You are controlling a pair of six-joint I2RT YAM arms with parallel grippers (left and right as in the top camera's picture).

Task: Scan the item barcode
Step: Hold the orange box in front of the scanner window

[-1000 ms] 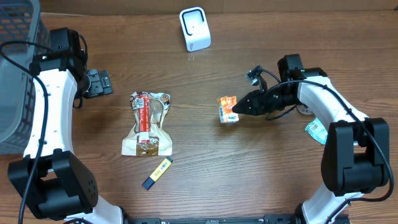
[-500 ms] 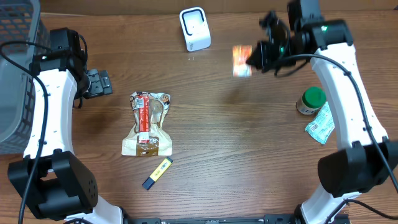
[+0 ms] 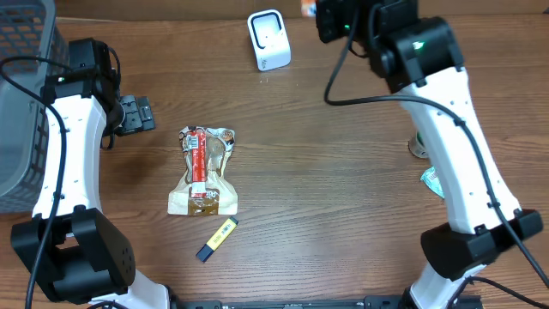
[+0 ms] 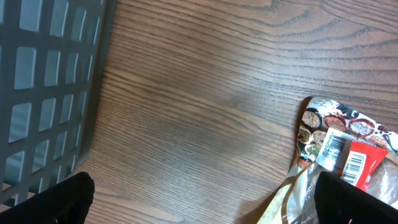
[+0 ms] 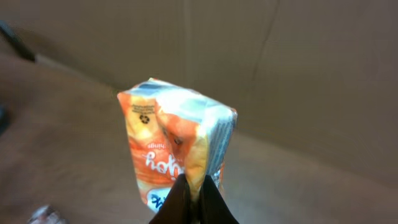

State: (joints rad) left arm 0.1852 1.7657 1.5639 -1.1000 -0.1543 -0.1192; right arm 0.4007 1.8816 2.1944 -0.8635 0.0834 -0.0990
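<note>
A wooden table spreads beneath two white arms, with a grey slatted basket just outboard of the left gripper, whose jaws stand wide apart over bare wood, holding nothing. On that gripper's other side, near its fingers, lies a clear snack bag with barcoded labels facing up. The white scanner stands on the table near the right gripper, off toward the left arm's side and below it. That gripper hangs at the table's far edge with its fingers pinched together on the end seam of an orange packet – the item for scanning. The packet's long axis runs straight out from the fingertips, its free end pointing away from the gripper and leaning slightly to one side; its printing reads upside down in the wrist view, and no barcode shows on the face turned to that camera. From overhead only an orange sliver shows past the gripper. Well away from both grippers lie a teal packet and a small yellow-and-blue stick.
</note>
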